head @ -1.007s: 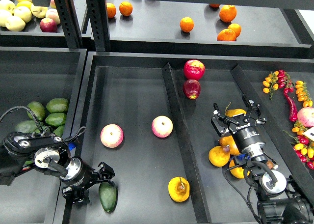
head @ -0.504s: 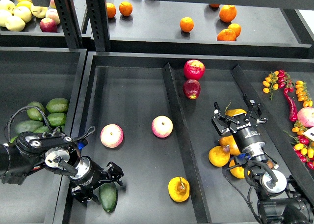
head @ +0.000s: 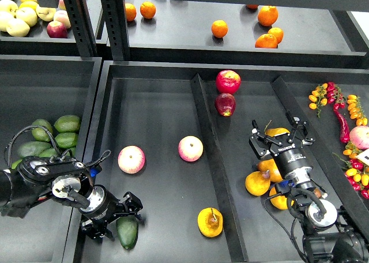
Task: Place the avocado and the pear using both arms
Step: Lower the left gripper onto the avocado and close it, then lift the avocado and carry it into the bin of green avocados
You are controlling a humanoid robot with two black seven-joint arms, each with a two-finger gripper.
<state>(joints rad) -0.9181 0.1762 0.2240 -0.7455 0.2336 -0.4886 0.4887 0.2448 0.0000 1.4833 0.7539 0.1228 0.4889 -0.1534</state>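
The dark green avocado [head: 127,232] lies at the front left of the middle bin. My left gripper [head: 120,217] is open right at its upper end, fingers spread on either side and low over the bin floor. The pear [head: 210,222], yellow-orange with a dark blotch at its stem, lies free at the front right of the same bin, beside the divider. My right gripper [head: 281,138] is open in the right compartment, hovering over a plain yellow-orange pear [head: 277,132], well away from the blotched pear.
Two pink apples [head: 131,159] [head: 190,148] lie mid-bin. Two red apples [head: 228,81] sit by the divider [head: 211,159]. More pears [head: 257,183] lie under my right arm. Lighter avocados [head: 65,124] lie at the right side of the left bin. Oranges [head: 219,28] are on the back shelf, chillies [head: 340,121] at right.
My left gripper has shifted a little right and down, closer around the avocado's upper end. The avocado, the pear and my right arm have stayed put.
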